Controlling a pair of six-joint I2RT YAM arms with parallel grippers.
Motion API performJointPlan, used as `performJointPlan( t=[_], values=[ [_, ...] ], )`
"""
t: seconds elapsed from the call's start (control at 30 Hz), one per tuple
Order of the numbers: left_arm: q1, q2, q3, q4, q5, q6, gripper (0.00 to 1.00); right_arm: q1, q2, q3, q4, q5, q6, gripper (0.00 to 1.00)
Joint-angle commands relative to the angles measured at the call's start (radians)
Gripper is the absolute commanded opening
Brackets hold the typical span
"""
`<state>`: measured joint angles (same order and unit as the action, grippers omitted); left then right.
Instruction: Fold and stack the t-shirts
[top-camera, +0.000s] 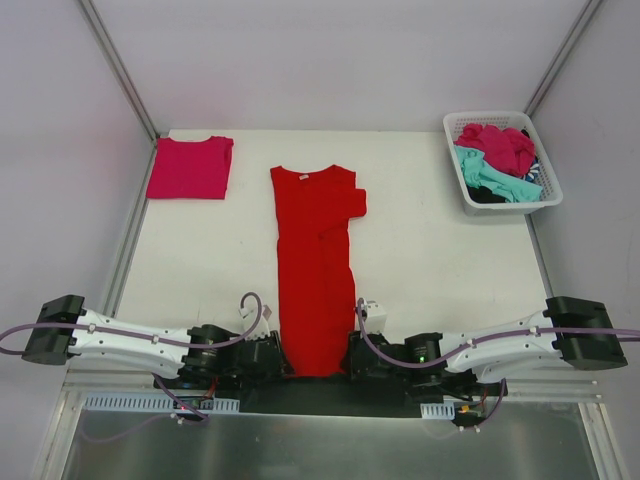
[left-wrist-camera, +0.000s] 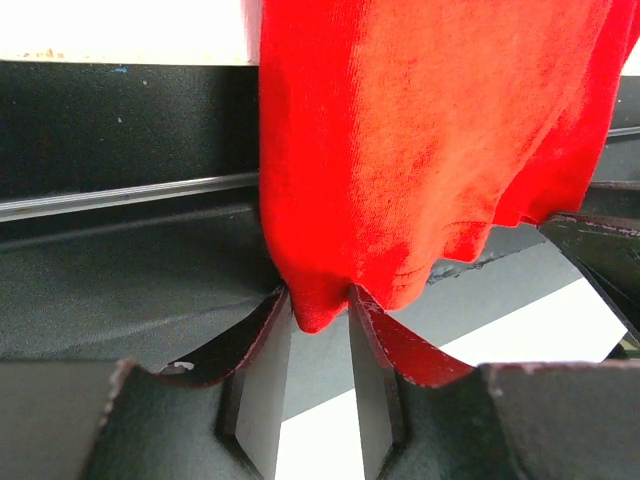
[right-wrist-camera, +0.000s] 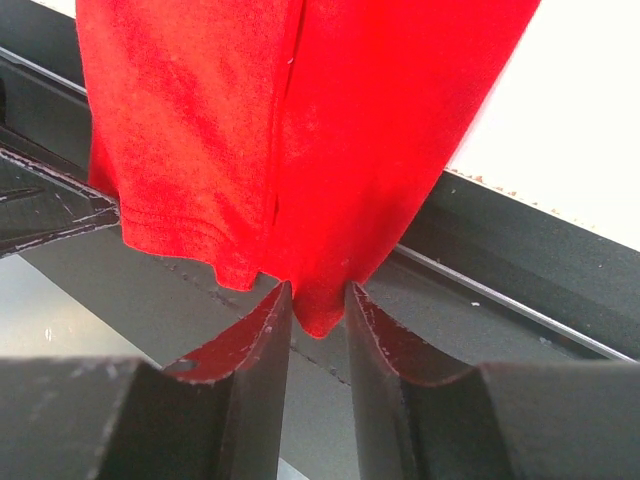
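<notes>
Near table edge: left pincer (left-wrist-camera: 320, 300) clamps the left hem corner of the red t-shirt (top-camera: 315, 270); right pincer (right-wrist-camera: 318, 295) clamps the right corner. Red t-shirt lies folded lengthwise mid-table (top-camera: 430, 280), hem overhanging near edge. Far left: folded magenta-pink t-shirt (top-camera: 190, 167). Far right: white basket (top-camera: 515, 205) holding crumpled t-shirts (top-camera: 500, 152).

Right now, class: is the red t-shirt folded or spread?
Partly folded: the red t-shirt lies as a narrow strip, one sleeve showing.
</notes>
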<state>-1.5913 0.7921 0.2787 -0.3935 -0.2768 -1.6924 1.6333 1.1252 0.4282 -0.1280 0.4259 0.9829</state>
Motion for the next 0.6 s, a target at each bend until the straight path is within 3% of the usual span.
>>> performJointPlan(
  t=[0.0,0.07,0.17,0.3,0.4,0.57],
  values=[
    [-0.013,0.013,-0.042,-0.019,-0.001,-0.019,0.28,0.003,-0.004,0.035,-0.005,0.014,-0.006,0.29],
    [-0.016,-0.004,-0.053,-0.021,-0.004,-0.027,0.25,0.003,-0.002,0.035,-0.009,0.014,-0.004,0.28],
    [-0.018,-0.037,-0.075,-0.021,-0.013,-0.039,0.0,0.003,-0.001,0.035,-0.012,0.014,0.0,0.23],
    [-0.019,-0.059,-0.085,-0.021,-0.012,-0.046,0.0,0.003,-0.001,0.029,-0.012,0.011,0.01,0.16],
    [-0.019,-0.048,-0.081,-0.021,-0.012,-0.046,0.0,0.002,-0.001,0.021,-0.013,0.011,0.02,0.02],
    [-0.019,-0.048,-0.061,-0.036,-0.018,-0.036,0.0,0.005,-0.018,0.024,-0.031,0.019,0.016,0.01]
  ],
)
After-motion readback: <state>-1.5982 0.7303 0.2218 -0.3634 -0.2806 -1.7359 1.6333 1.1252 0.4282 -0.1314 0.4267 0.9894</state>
